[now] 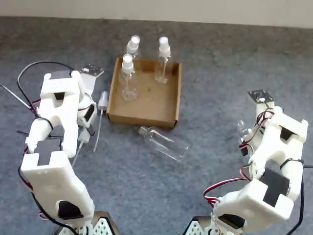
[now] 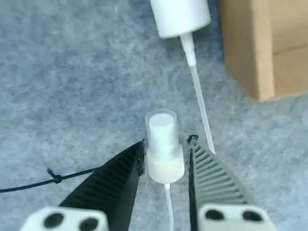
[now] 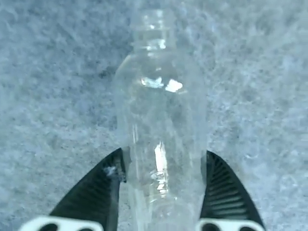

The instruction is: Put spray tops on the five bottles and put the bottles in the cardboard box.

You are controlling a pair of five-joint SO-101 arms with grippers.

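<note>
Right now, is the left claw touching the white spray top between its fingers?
Not touching yet. The left wrist view shows the left gripper still part open around the spray top.

A grey fuzzy carpet (image 1: 220, 63) covers the table. A pale strip (image 1: 195, 10), maybe a wall, runs along the far edge.

- Table cover (image 1: 234, 73): grey cloth, rough and napped, matt.
- Cardboard box (image 1: 142, 119), upper centre of the high view: brown paperboard, matt, with raw cut edges.
- Bottle (image 3: 161, 120) between the fingers of the right gripper (image 3: 164, 161): clear plastic, smooth, glossy with bright highlights.
- Spray top (image 2: 163, 159) between the fingers of the left gripper (image 2: 167, 144): smooth white plastic under a translucent satin cap.
- Gripper fingers (image 2: 216, 178): black plastic, matt, ribbed on the inner faces.
- Arm shells (image 1: 58, 105): white plastic, matt.
</note>
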